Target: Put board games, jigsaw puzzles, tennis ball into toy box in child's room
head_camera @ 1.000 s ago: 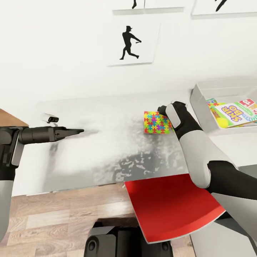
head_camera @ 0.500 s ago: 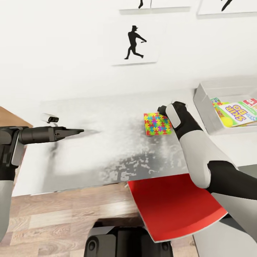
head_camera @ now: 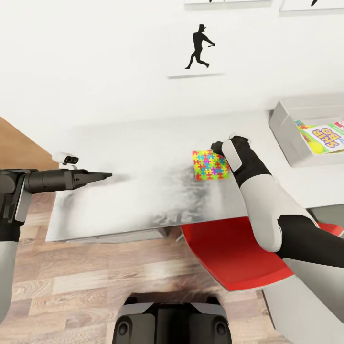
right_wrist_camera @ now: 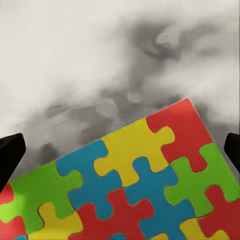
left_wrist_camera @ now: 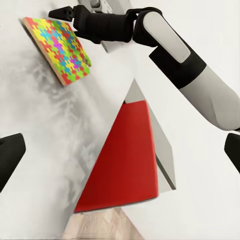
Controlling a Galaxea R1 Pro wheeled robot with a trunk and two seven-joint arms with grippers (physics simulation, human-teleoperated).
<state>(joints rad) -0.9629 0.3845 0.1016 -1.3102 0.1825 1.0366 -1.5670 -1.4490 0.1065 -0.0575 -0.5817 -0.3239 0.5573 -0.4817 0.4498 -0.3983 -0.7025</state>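
Overhead, the right gripper (head_camera: 216, 145) sits at the jigsaw puzzle's (head_camera: 210, 165) edge, while its wrist camera shows fingers spread wide, holding the puzzle.

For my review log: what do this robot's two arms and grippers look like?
Both arms wear glossy white shells with black joint sections. The left arm ends in a dark cylindrical wrist and a slim, pointed black gripper. The right arm has a black wrist with a white panel; its black gripper is narrow. No cables or markings show.

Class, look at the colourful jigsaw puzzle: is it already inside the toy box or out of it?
Out. The jigsaw puzzle is held above the table, apart from the toy box, by the right hand.
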